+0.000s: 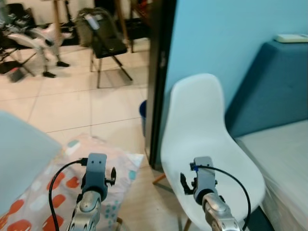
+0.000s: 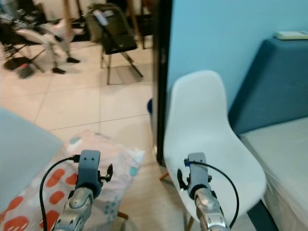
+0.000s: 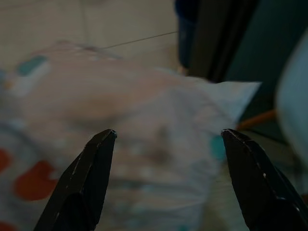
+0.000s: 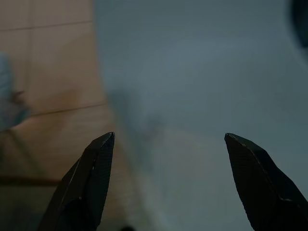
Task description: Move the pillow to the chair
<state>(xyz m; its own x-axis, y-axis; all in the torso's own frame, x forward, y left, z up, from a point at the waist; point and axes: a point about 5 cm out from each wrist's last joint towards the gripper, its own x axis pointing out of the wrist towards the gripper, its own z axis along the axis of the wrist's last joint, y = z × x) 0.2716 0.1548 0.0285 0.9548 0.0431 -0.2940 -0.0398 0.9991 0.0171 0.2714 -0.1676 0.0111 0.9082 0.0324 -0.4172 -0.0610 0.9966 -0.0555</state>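
Observation:
The pillow [image 1: 53,185], white with red and teal patches, lies low on my left; the left wrist view shows it close up [image 3: 144,110]. A white moulded chair [image 1: 202,125] stands on my right with its seat bare. My left gripper [image 3: 168,134] hovers over the pillow's corner, open, with nothing between its fingers. My right gripper [image 4: 168,137] hangs open above the chair seat [image 4: 216,72], near its left edge. In the eye views the left wrist [image 1: 95,180] is over the pillow and the right wrist [image 1: 204,185] over the seat.
A dark door frame [image 1: 159,82] and blue wall rise behind the chair. A blue headboard [image 1: 274,86] and a mattress [image 1: 284,159] lie to the right. A pale surface [image 1: 19,163] borders the pillow on the left. A black folding chair [image 1: 108,45] stands on the far tiled floor.

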